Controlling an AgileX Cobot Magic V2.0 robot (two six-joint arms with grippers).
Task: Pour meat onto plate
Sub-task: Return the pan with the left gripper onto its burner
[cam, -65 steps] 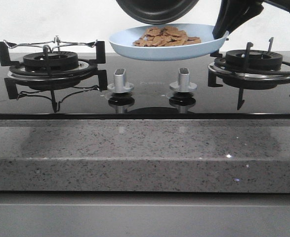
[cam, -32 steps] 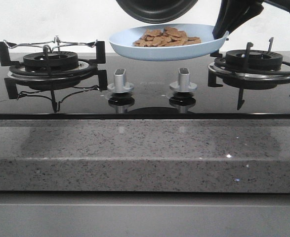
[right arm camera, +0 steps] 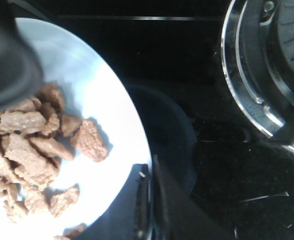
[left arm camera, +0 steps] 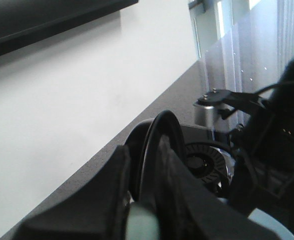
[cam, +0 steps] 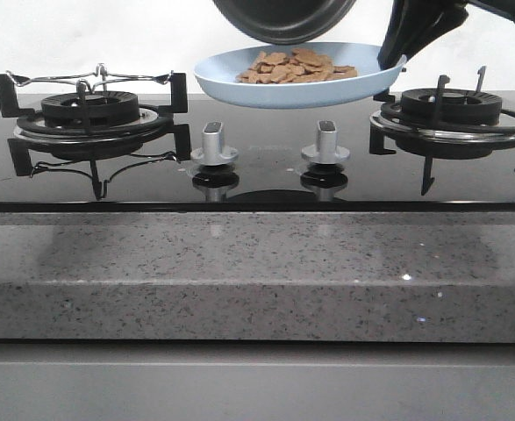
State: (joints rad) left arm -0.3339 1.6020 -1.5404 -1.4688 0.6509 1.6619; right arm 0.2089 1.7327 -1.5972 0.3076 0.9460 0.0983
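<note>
The heap of small reddish-brown meat slices lies on the wide, shallow pale-blue glossy plate, held in the air above the black glass stove's two silver knobs. The right tool is clamped on the plate's rim. The left tool grips the tilted black frying pan (just above the plate).

You've got two burners here, one on the left and one on the right, plus two silver knobs between them. One pale-blue plate, one black pan above it. The meat is one heap, too many small pieces to count.
</note>
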